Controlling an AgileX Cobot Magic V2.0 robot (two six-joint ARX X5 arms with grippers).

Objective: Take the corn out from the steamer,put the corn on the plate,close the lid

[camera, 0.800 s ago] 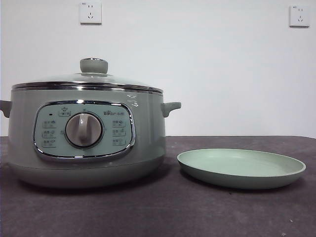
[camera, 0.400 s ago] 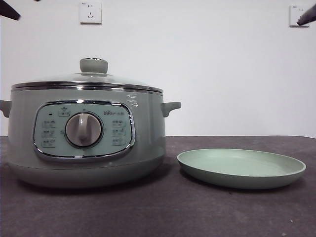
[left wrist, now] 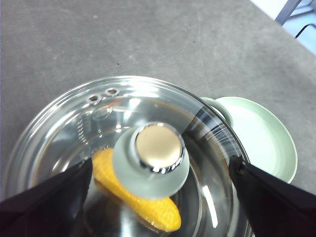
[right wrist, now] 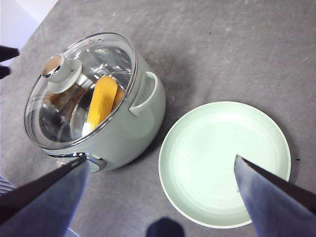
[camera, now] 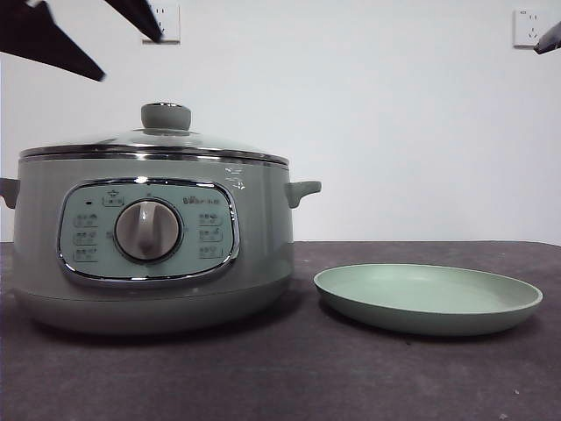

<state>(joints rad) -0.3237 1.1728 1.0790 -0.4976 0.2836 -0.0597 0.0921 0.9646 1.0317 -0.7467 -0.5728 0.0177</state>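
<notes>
Matte plate (camera: 428, 298) lies near right, beside the rounded steamer (camera: 149, 237); its domed glass lid (left wrist: 123, 158) covers glossy corn (left wrist: 143, 202). Left gripper (left wrist: 158, 197) hovers above the knob, jaws apart; right gripper (right wrist: 160, 192), seemingly higher, spreads over the plate

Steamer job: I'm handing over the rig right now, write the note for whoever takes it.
Left gripper: open, empty, above the lid's knob.
Right gripper: open, empty, above the plate.
Lid sits closed on the steamer; the corn lies inside, seen through the glass. The plate is bare, beside the steamer.
Done: nothing yet.
Left: lift lid, move corn to plate, close lid.
</notes>
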